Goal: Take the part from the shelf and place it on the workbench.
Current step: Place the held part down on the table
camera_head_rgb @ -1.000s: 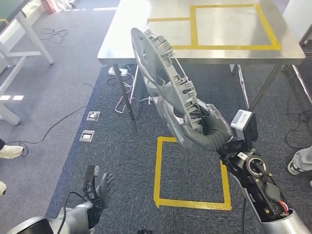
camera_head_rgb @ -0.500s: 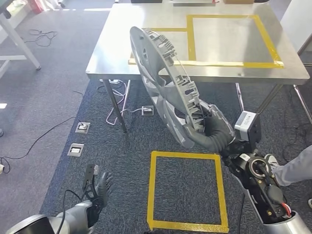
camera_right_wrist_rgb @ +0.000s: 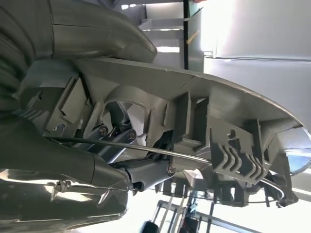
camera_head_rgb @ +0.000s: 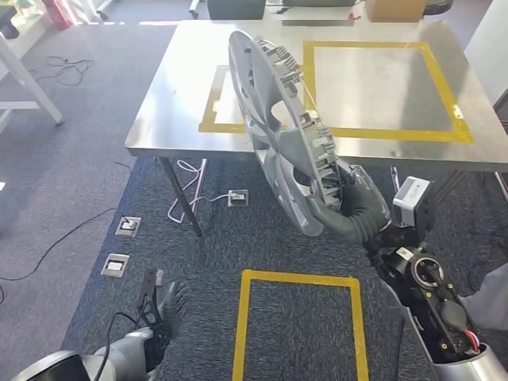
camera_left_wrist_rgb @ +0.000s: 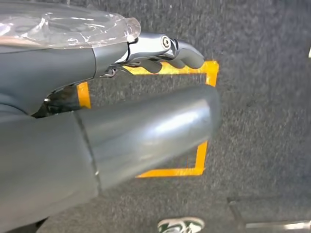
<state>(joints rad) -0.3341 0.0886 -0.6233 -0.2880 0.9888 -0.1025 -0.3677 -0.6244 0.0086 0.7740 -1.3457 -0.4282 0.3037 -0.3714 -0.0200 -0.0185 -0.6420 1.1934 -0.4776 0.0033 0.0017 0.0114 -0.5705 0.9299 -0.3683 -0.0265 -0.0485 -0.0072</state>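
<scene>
- In front of me, the workbench [camera_head_rgb: 179,103] sits lower and fuller in my head view than it did a second ago; the whole scene has slid, floor tape and cables included, so it is I who have walked closer, not the table that moved.
- My right hand [camera_head_rgb: 350,208] grips the part [camera_head_rgb: 282,131], a grey wheel cover, by its lower rim, fingers wrapped in among the clips on its back (the right wrist view shows them tucked behind the wire ring).
- The part is tilted, and its upper edge now overlaps the bench's near edge and the small yellow-taped rectangle [camera_head_rgb: 209,111]; earlier it already overlapped the tabletop. It is off the surface, I judge.
- My left hand [camera_head_rgb: 163,311] hangs low over the carpet, fingers apart, holding nothing.
- Meaning: the carry is nearly over. What remains, I judge, is reaching forward, lowering the part flat and letting go.
</scene>
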